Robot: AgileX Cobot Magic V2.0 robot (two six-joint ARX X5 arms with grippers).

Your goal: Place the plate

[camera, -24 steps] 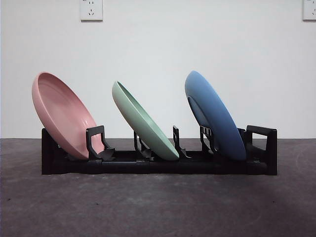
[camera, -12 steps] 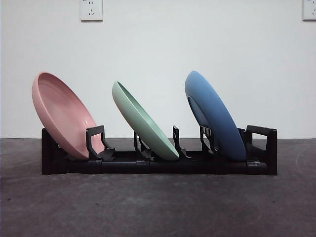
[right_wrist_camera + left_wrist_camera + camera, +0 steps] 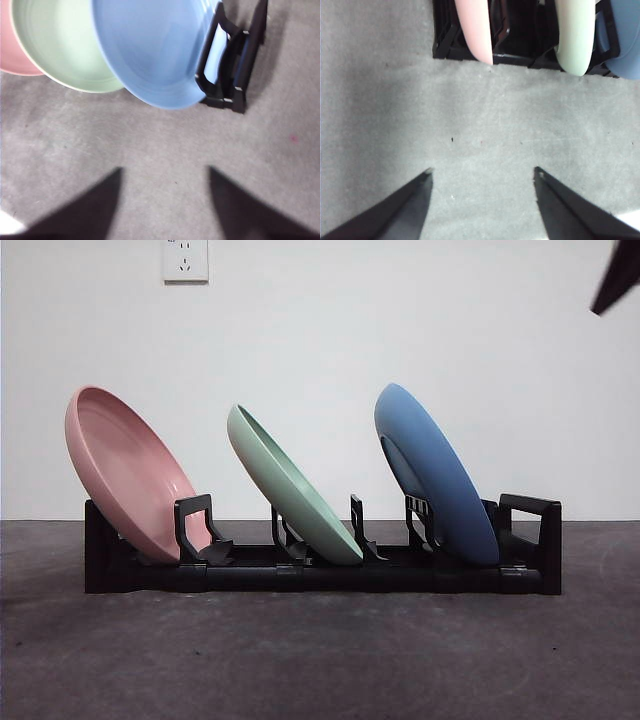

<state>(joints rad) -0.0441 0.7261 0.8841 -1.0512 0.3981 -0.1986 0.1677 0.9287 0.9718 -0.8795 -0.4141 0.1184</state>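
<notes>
I saw the black rack [image 3: 320, 570] on the table [image 3: 320, 660] with the pink plate [image 3: 125, 475], green plate [image 3: 290, 490] and blue plate [image 3: 430, 470] leaning in its slots. My right gripper [image 3: 165, 175] hung above the blue plate, jaws spread, holding nothing. My left gripper [image 3: 482, 175] waited, spread too. I judged a slow, gentle reach was best.

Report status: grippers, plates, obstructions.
Left gripper open, empty. Right gripper open, empty. Pink plate, green plate, blue plate all leaning in rack. Nothing in the way.

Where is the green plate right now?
In the front view the green plate leans in the middle slot of the black rack, between the pink plate and the blue plate.
</notes>
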